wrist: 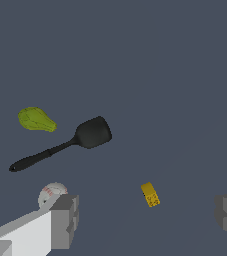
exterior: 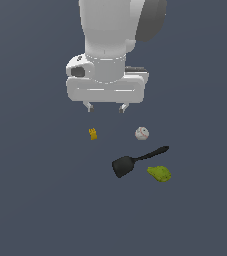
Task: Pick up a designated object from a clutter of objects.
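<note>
My end effector is sitting closest to the wrist camera, its two grey fingers spread wide apart and gripping nothing. In the exterior view I am hanging it above the dark surface, clear of every item. Just beside one finger the white red-stitched ball is peeking out, and the tiny yellow piece is lying between my fingers' span. The black spatula is lying flat on the surface farther off — blade toward the yellow piece, thin handle running toward the ball's side. The yellow-green lump is resting near the handle, apart from it. In the exterior view the spatula is lying between ball and lump.
</note>
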You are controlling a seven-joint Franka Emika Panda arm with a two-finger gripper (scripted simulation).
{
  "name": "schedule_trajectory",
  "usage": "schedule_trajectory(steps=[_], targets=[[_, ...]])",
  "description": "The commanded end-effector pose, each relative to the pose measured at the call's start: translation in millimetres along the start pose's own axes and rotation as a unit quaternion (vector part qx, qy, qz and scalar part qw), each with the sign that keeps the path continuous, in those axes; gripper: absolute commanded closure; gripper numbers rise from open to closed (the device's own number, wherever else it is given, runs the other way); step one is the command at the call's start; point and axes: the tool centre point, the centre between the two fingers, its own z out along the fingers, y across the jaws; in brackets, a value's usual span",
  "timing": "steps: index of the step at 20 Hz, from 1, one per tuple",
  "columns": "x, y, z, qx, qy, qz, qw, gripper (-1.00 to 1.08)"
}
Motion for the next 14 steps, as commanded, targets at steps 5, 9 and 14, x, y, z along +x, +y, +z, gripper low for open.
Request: schedule_trajectory(steps=[5,9,14], targets=[[0,4,-1,-0.004,0.002,0.001,1.0000,-0.92],[-1,15,-3,-0.014,0.005,0.000,0.9999,-0.92],[-1,17,-4,-0.017,0.006,-0.002,0.9998,-0.92]])
